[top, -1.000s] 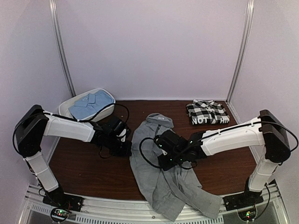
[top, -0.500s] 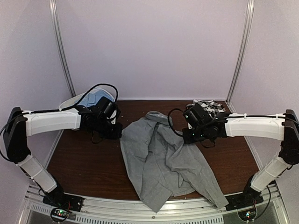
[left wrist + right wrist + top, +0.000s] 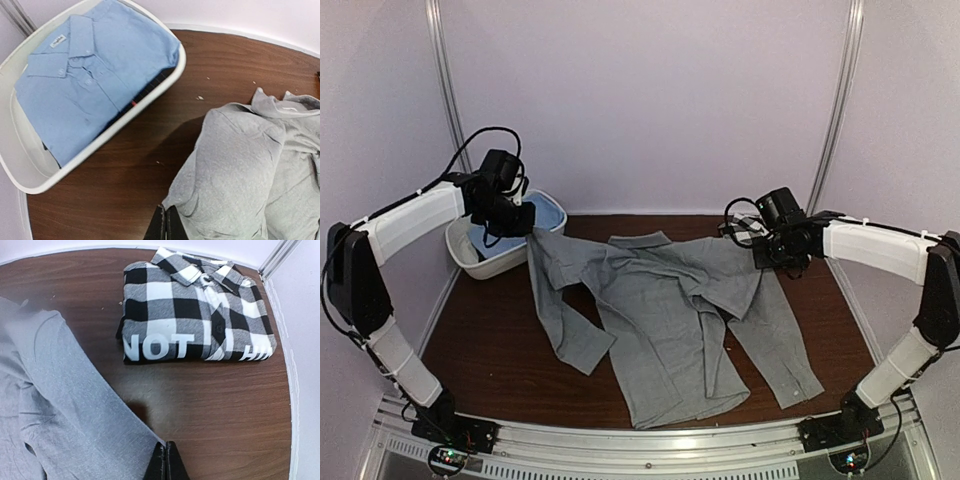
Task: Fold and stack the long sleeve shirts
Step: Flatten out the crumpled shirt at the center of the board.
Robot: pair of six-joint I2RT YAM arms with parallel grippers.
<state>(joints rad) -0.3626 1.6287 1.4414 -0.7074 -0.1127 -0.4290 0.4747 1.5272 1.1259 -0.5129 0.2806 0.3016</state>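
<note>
The grey long sleeve shirt [image 3: 665, 310] hangs spread wide between my two grippers, its hem and sleeves trailing on the brown table. At the shirt's left shoulder my left gripper [image 3: 525, 232] is shut on a pinch of grey cloth [image 3: 240, 170], its tips [image 3: 166, 225] pressed together. My right gripper [image 3: 765, 262] is shut on the opposite shoulder edge [image 3: 60, 405], jaws [image 3: 166, 460] closed on the fabric. A folded black-and-white checked shirt [image 3: 195, 320] lies at the back right. The folded light blue shirt [image 3: 95, 75] rests in the white tub [image 3: 30, 185].
The tub [image 3: 480, 262] stands at the back left corner beside a wall post. White walls enclose the table on three sides. The metal rail [image 3: 650, 450] with both arm bases runs along the near edge, just below the shirt's hem.
Both arms have lifted and swung apart toward the back corners. The grey shirt, crumpled a second ago, is now stretched out between them with its sleeves unfurled.
</note>
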